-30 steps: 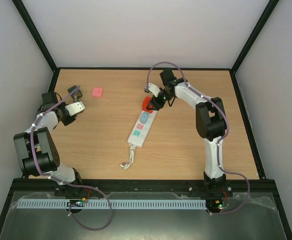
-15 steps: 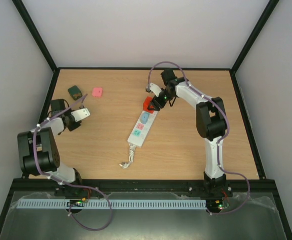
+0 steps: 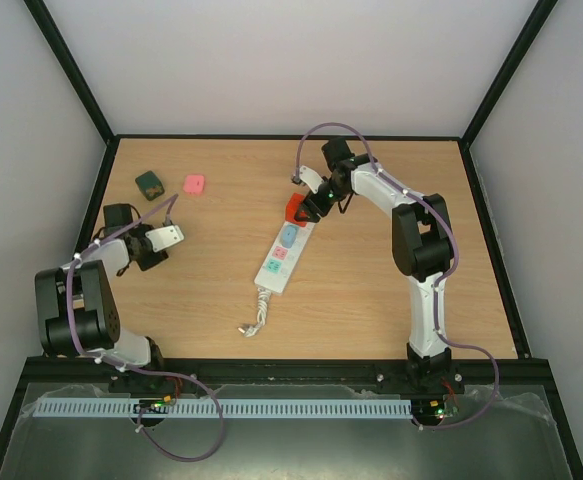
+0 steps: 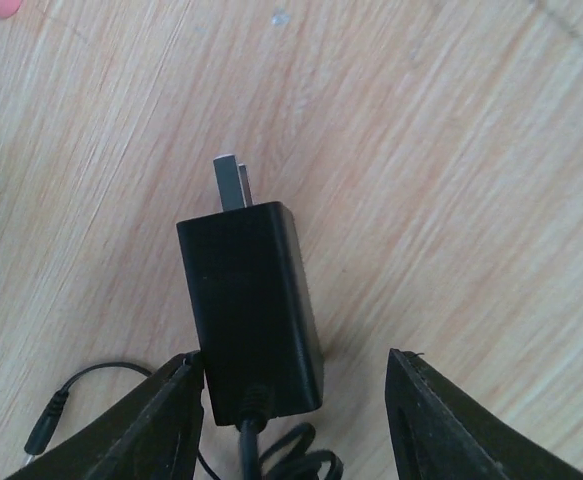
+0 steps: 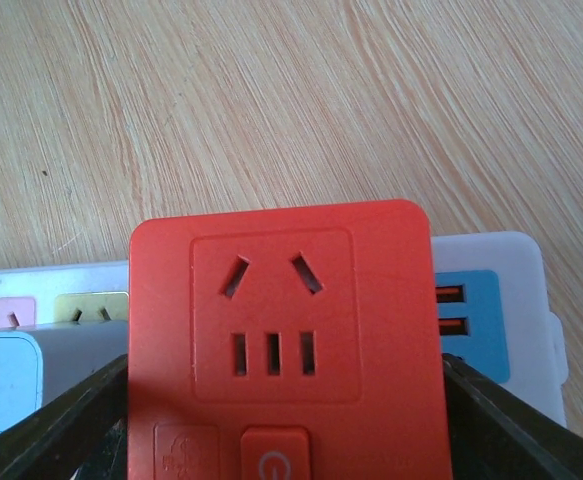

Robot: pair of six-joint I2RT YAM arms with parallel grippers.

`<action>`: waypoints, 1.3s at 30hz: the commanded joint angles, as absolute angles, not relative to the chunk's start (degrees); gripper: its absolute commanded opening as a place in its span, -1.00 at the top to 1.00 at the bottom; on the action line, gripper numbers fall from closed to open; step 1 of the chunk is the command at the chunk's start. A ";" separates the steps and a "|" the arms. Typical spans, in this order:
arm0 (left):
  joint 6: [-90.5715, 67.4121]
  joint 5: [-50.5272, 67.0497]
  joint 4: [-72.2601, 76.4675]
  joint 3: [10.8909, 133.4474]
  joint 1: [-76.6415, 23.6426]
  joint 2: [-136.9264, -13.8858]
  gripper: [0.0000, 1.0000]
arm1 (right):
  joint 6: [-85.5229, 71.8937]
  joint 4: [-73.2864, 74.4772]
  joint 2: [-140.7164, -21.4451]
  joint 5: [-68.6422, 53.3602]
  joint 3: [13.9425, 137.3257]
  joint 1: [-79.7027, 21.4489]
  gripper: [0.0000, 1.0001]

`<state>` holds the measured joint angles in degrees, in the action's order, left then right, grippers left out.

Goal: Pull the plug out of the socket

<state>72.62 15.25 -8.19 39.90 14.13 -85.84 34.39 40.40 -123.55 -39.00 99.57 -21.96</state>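
Observation:
The socket (image 3: 281, 258) is a white power strip lying at an angle mid-table, its coiled cord (image 3: 256, 320) at the near end. A red plug adapter (image 3: 296, 208) sits on its far end. My right gripper (image 3: 308, 204) straddles that adapter (image 5: 281, 330), open, with a finger close along each side. White strip (image 5: 496, 265) shows behind it. A black plug (image 4: 251, 300) lies flat on the wood, prongs pointing away. My left gripper (image 4: 291, 400) is open around it. The left finger (image 4: 141, 420) touches the plug and the right finger stands apart. In the top view the left gripper (image 3: 163, 238) is at the table's left.
A dark green block (image 3: 150, 183) and a pink block (image 3: 194, 184) lie at the far left of the table. The black plug's thin cable (image 4: 66, 400) loops on the wood beside my left finger. Black frame rails edge the table.
My left arm has drawn back toward the near side and to the right, uncovering the green block, and its jaws have opened off the black plug. The right arm has stayed at the red adapter.

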 commanded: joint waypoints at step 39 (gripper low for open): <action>52.03 33.05 -21.62 45.80 -0.65 -71.09 -0.54 | 30.89 41.42 -119.81 -40.28 101.06 -20.35 -0.55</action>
<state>63.02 29.45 -25.15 44.45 3.51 -73.01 32.82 40.88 -122.72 -40.77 100.14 -20.82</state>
